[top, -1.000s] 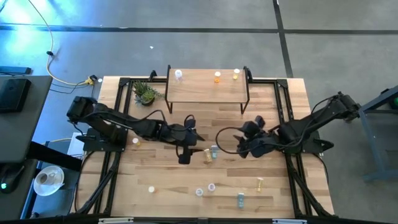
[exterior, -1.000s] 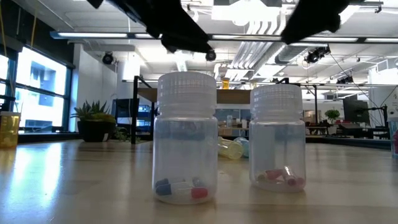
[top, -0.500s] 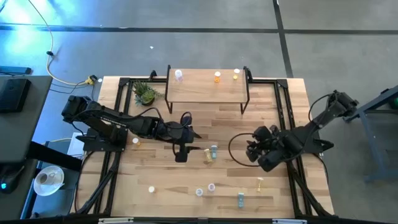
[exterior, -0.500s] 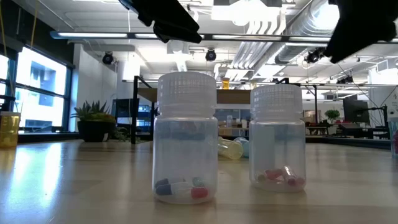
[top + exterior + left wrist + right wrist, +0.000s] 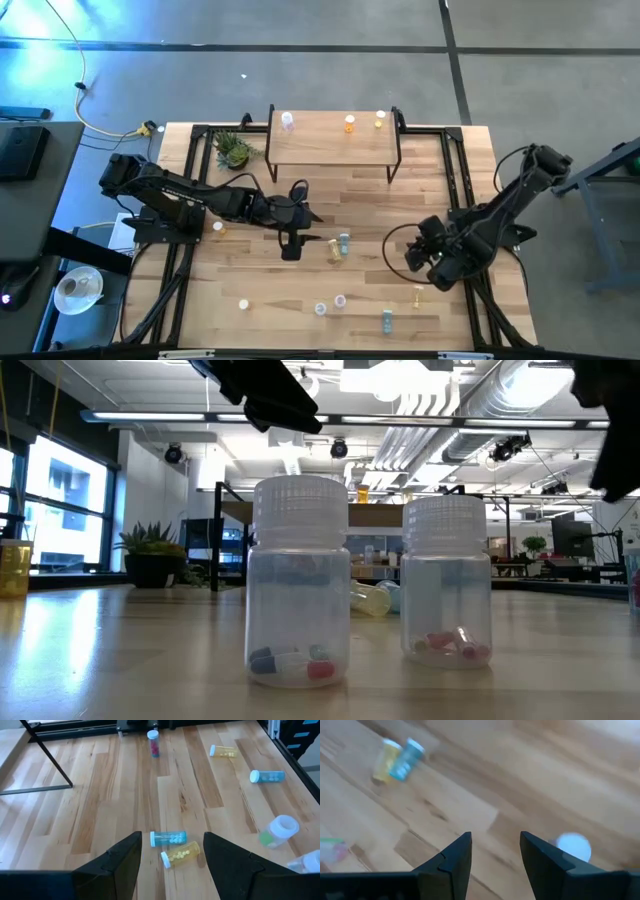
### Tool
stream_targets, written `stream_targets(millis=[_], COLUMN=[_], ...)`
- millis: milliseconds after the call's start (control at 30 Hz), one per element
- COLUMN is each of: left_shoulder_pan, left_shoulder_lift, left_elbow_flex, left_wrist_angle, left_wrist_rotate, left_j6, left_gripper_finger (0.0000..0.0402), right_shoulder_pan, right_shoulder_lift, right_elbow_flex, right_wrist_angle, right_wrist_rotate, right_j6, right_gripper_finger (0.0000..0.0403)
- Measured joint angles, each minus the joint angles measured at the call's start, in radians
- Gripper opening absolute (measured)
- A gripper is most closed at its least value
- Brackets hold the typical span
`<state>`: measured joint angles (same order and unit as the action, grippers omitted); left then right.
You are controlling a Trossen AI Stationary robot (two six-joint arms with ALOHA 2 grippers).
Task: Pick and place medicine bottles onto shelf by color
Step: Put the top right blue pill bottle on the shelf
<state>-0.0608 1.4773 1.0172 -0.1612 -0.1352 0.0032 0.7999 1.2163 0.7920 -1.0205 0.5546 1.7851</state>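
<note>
Three medicine bottles, pink, orange and yellow, stand on the light-wood shelf at the far edge. A blue bottle and a yellow one lie side by side on the tabletop, just beyond my left gripper, which hovers open above them. My right gripper hangs open over the right half of the table, holding nothing; a white bottle cap shows beside its fingers. More bottles stand near the front edge.
A small potted plant stands left of the shelf. Two clear bottles with capsules stand close to the low camera. Single bottles stand at the left and front left. Black frame rails run along both table sides.
My right gripper has swung away from the blue and yellow bottles toward the table's right and near edges, sinking and rolling its wrist, and has stayed open. No bottle has moved.
</note>
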Motion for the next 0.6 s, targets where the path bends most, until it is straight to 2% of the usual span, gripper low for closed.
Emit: stream_targets(millis=[167,367,600], left_shoulder_pan=[0.0,0.0,0.0], left_shoulder_lift=[0.0,0.0,0.0], left_elbow_flex=[0.0,0.0,0.0], left_wrist_angle=[0.0,0.0,0.001], left_wrist_rotate=[0.0,-0.008,-0.011], left_j6=[0.0,0.0,0.0], left_gripper_finger=[0.0202,0.0202,0.0202], right_shoulder_pan=[0.042,0.078,0.122], right_shoulder_lift=[0.0,0.0,0.023], right_elbow_flex=[-0.104,-0.186,-0.199], right_wrist_angle=[0.11,0.259,0.269], right_wrist_rotate=[-0.066,-0.071,-0.11], right_j6=[0.106,0.128,0.215], right_gripper_finger=[0.0158,0.0158,0.0158])
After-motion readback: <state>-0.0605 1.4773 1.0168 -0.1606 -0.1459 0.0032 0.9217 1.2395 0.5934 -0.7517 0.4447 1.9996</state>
